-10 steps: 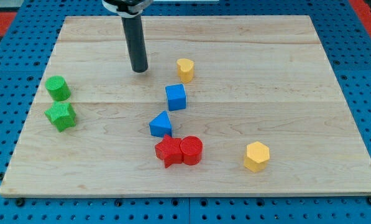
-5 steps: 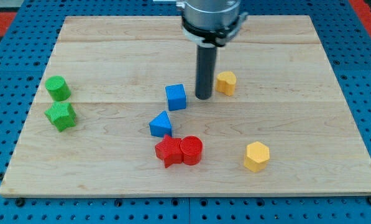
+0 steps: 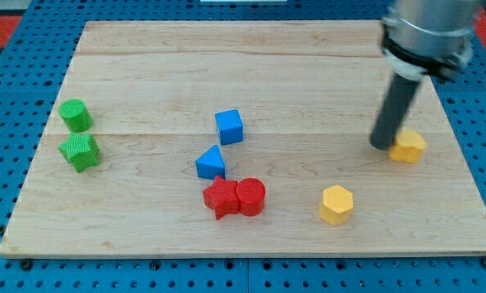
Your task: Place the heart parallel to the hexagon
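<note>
2 yellow blocks [image 3: 408, 146], 2 blue [image 3: 229, 127], 2 red [image 3: 251, 197], 2 green [image 3: 79, 151].

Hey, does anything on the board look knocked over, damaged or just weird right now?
Nothing stands out. Every block sits flat and whole on the wooden board. My tip is against the view's left side of the yellow heart, above and to the right of the yellow hexagon. The red star and red cylinder simply touch.
</note>
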You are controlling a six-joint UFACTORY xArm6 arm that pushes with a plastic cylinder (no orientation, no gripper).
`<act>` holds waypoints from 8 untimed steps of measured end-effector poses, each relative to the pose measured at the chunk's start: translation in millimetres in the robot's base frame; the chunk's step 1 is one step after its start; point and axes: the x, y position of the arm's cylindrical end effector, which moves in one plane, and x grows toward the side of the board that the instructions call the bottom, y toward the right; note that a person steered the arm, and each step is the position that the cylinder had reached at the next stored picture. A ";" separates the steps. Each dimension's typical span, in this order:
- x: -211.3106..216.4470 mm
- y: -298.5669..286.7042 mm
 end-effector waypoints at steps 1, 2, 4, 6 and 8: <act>-25.3 -40.5; -30.3 2.5; 21.1 69.6; 53.5 69.3; 80.0 63.9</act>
